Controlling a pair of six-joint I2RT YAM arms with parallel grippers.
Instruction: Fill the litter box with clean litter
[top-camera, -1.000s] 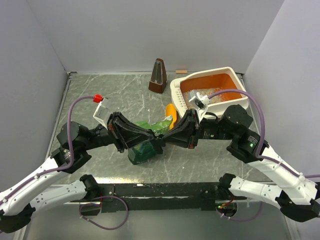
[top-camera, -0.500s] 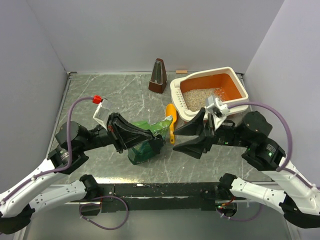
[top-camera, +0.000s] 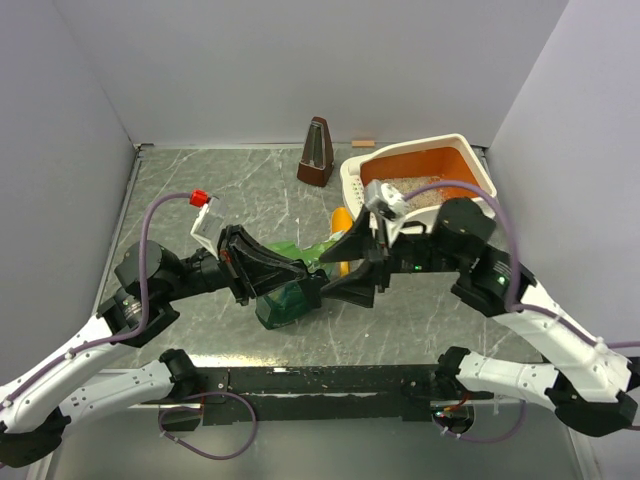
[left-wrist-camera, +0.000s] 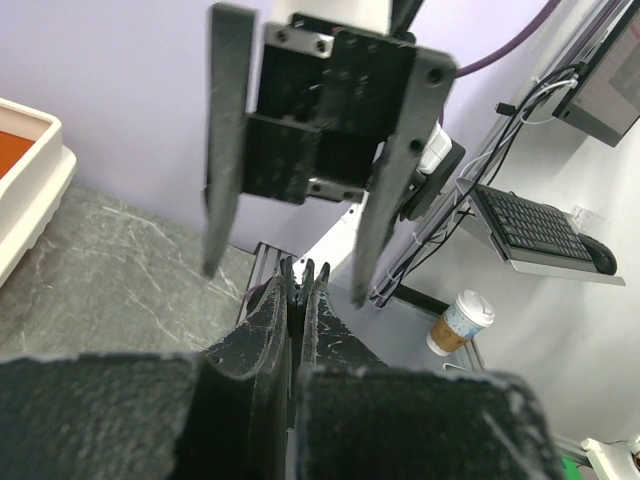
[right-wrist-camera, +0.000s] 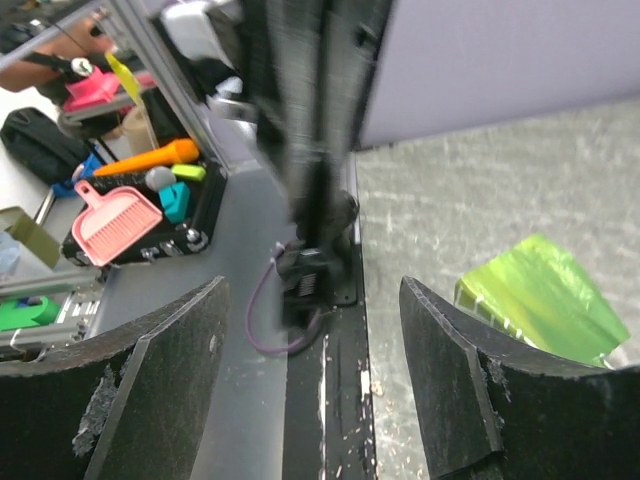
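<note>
Up at the upper right of the overhead view, your box (top-camera: 352, 190) sits against the back corner of the table, and it already has litter (top-camera: 432, 198) in it: pale granules cover the part of the floor nearest the slotted rim, while the far end shows bare orange. Your right arm crosses over that near end, so you cannot tell how deep the layer is or how far it runs underneath. Judge the fill as partly done, not finished. At the centre of that view the green bag (top-camera: 285, 305) lies on the table, well apart from the box, with the scoop (top-camera: 342, 217) between the two, just beside the box's near wall. Your left gripper (top-camera: 300, 271) is clenched, its fingers pressed flat together right over the bag; the left wrist view shows no gap between them, but it does not show whether a fold of bag is pinched there, so treat that as unknown. Your right gripper (top-camera: 335, 270) stands released with its jaws spread wide and nothing between them, facing the left one tip to tip above the bag; its own wrist view shows table edge and a corner of bag past the fingers. What looks left to you: get a firm two-handed hold on the bag, or take the scoop, carry more litter to the box, and cover the bare orange end.
</note>
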